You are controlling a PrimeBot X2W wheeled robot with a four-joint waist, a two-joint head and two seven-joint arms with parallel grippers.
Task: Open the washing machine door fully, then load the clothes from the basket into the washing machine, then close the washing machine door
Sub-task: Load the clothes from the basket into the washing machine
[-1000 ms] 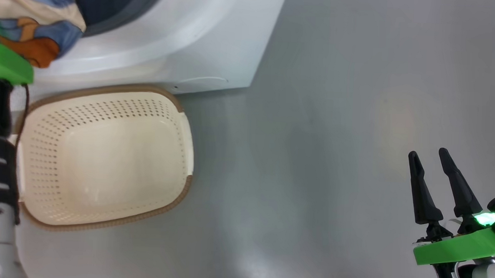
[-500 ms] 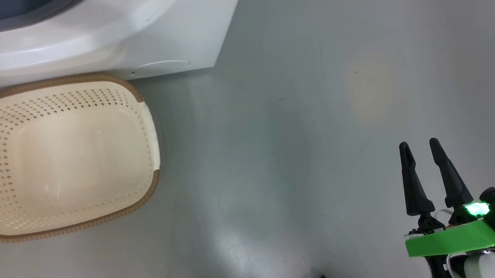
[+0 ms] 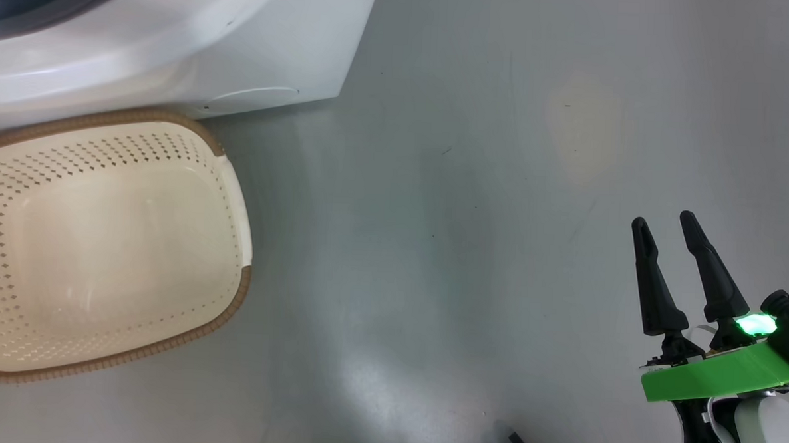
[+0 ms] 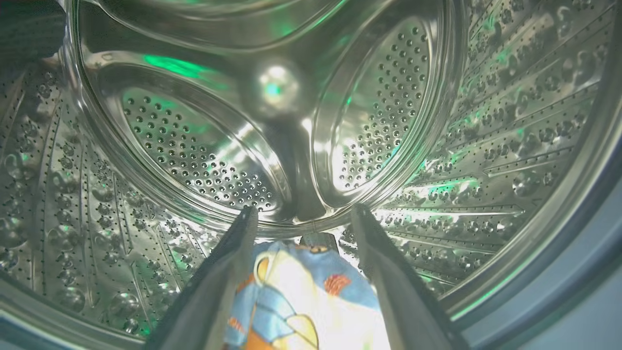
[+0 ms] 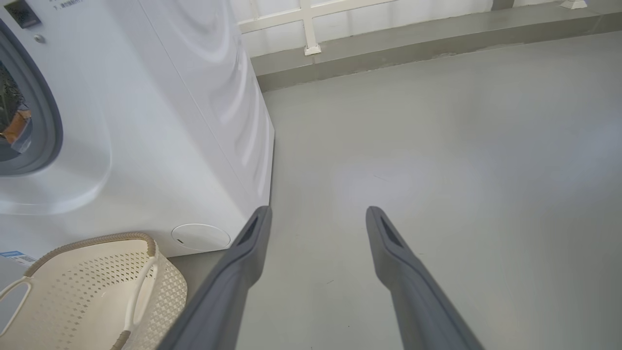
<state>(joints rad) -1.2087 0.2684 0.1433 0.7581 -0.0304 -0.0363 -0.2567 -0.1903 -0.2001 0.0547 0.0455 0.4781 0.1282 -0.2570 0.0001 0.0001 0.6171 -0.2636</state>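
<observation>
We find the left gripper (image 4: 301, 215) inside the washing machine (image 4: 184, 160) drum, jaws spread, the clothes (image 4: 301, 296) lying between them; a second ago they hung at the drum mouth. The right gripper (image 3: 663, 220) jaws are spread too, with the basket (image 3: 234, 301) well left of them.

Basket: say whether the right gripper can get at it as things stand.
Probably yes: the right gripper hangs open over bare floor, and nothing lies between it and the basket.
</observation>
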